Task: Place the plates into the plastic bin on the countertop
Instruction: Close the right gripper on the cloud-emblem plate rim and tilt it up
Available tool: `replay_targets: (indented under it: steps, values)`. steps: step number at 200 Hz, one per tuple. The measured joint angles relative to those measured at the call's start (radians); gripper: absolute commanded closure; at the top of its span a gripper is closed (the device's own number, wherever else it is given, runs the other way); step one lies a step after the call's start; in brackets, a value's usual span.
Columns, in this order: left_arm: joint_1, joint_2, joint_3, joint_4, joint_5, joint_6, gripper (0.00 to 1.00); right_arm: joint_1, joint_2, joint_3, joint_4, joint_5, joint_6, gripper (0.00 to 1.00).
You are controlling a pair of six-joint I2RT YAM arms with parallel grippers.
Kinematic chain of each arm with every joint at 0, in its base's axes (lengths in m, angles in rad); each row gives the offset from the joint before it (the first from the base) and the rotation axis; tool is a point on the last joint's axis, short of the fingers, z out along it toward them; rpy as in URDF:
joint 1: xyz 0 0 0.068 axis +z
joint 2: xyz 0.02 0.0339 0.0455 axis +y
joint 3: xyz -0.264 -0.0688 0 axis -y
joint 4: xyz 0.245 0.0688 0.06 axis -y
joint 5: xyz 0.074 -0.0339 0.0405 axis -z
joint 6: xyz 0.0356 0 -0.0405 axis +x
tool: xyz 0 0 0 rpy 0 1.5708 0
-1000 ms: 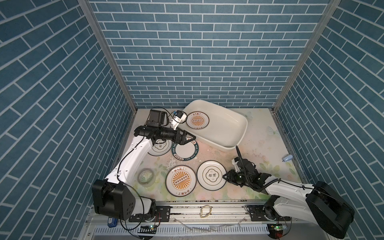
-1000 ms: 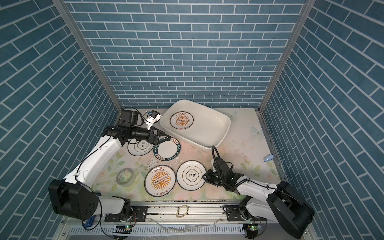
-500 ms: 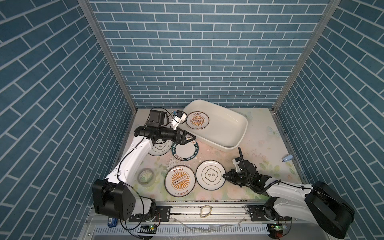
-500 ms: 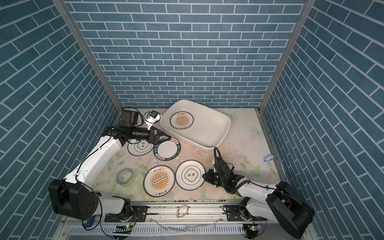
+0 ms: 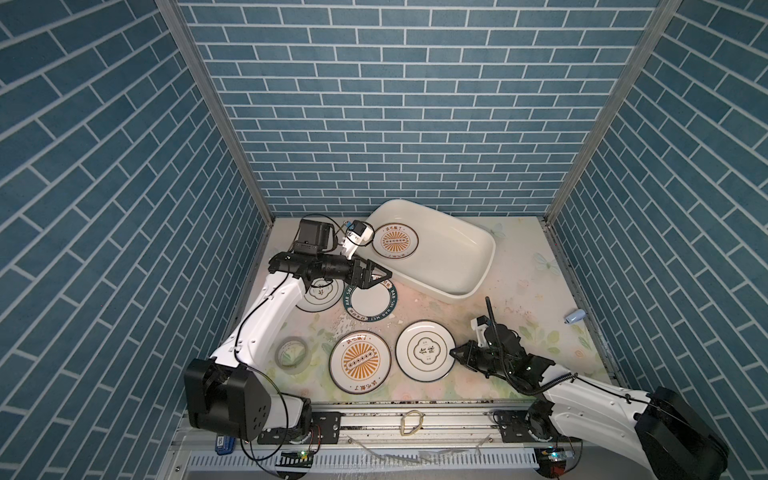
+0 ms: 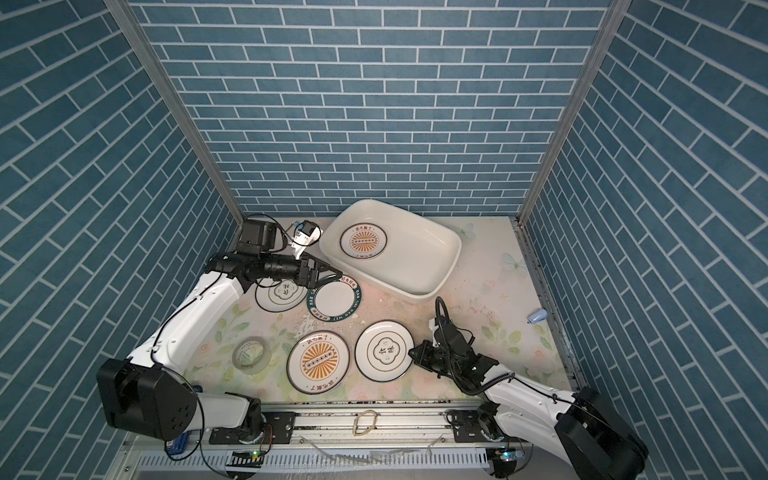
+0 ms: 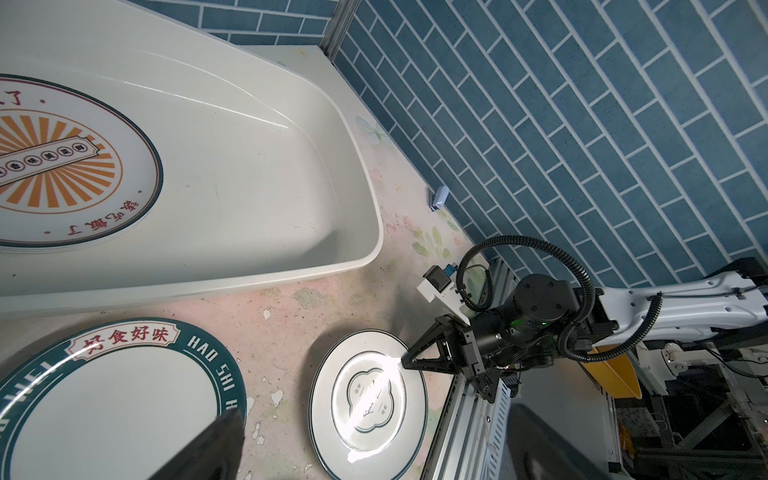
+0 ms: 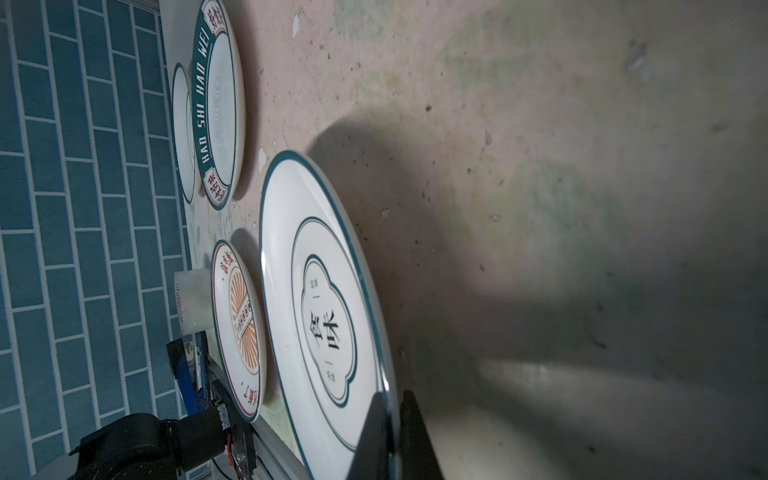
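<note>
Front of the countertop (image 5: 519, 299): my right gripper (image 5: 455, 353) pinched shut on the quatrefoil plate (image 5: 424, 350) rim.
Fingers (image 8: 372, 440) sit either side of the thin edge, plate beside the sunburst plate (image 5: 360, 362), well apart from the plastic bin (image 5: 449, 257). Looks rigid, glossy, likely slippery and chippable; rim is the only hold, so it'll lever in the pinch. My left gripper (image 5: 380, 277) spread wide above the green lettered plate (image 5: 370, 301).
</note>
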State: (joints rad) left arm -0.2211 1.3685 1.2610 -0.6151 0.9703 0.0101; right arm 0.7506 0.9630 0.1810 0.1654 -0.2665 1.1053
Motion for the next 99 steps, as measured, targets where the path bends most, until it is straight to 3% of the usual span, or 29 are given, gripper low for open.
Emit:
replay_targets:
  steps: [99]
  values:
    - [0.0, -0.002, 0.0, 0.0, -0.043, -0.014, 0.0, -0.076, -0.103, 0.055, -0.17, -0.074, -0.044, 1.0]
